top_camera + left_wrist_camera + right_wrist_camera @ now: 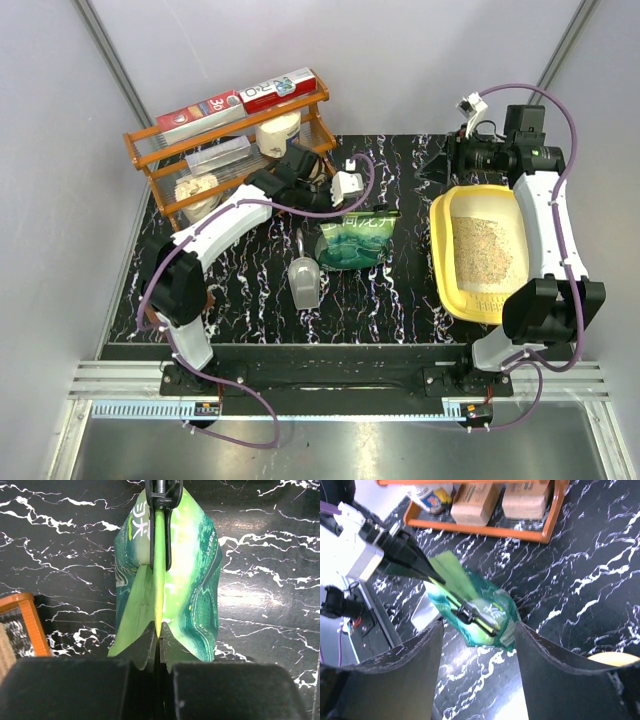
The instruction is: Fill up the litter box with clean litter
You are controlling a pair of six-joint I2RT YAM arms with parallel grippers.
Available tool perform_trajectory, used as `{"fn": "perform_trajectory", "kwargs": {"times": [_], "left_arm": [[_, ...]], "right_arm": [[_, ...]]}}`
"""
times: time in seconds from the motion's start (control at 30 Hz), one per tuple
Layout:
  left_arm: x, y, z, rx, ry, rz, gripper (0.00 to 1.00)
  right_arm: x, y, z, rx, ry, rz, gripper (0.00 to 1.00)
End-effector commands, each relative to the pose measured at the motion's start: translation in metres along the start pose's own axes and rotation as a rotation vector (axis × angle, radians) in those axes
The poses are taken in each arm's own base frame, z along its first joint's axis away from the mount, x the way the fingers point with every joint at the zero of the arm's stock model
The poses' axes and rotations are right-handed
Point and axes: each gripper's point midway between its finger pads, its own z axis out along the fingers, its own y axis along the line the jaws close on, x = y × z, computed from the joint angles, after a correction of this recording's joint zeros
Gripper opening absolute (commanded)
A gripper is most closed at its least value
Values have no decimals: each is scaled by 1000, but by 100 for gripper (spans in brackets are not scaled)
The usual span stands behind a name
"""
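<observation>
**Litter box (440, 250) thinly filled, litter pouch (355, 242) pinched**

Litter box: one, on the right of the tabletop (400, 300), with a thin patch of clean litter (485, 250) inside. One green litter pouch sits mid-tabletop with one black clip (170, 497) on it. The left gripper (159, 627) has its jaws clamped on the pouch's seam, probably to lift it. The right gripper (478, 625) faces it with jaws agape, perhaps for the clip. One grey scoop (303, 280) lies beside the pouch.

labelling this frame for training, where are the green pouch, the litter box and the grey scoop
green pouch (357, 243): top view, its printed front
litter box (440, 250): top view, its left rim
grey scoop (304, 284): top view, its bowl
</observation>
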Motion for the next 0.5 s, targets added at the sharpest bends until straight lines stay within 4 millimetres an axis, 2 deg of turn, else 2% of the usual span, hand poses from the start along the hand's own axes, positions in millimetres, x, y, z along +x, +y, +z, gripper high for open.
{"fn": "perform_trajectory", "kwargs": {"times": [0.0,0.07,0.1,0.13,0.17,0.2,0.27,0.33,0.37,0.4,0.47], "left_arm": [[-37,38,-21,-117,-44,228,0],[-43,51,-26,-146,-36,291,0],[-53,59,-33,-170,-50,322,0],[-55,63,-34,-174,-45,353,0],[-58,67,-37,-185,-47,371,0],[-61,73,-42,-199,-51,388,0],[-64,78,-46,-209,-47,434,0],[-66,83,-49,-223,-41,475,0],[-66,86,-49,-229,-36,481,0],[-65,88,-49,-233,-34,483,0],[-69,92,-50,-249,-33,499,0]], "right_arm": [[-49,11,-1,-30,-190,-95,64],[-47,4,6,-19,-166,-69,61],[-46,10,4,-34,-131,-97,59],[-42,14,8,-66,-103,-114,59],[-36,11,14,-80,-70,-123,58],[-32,15,12,-88,-39,-169,58],[-24,11,17,-98,8,-181,59],[-18,16,15,-112,62,-218,59],[-11,9,20,-126,95,-210,60],[-7,21,21,-161,129,-254,60],[0,19,26,-175,171,-270,60]]}}
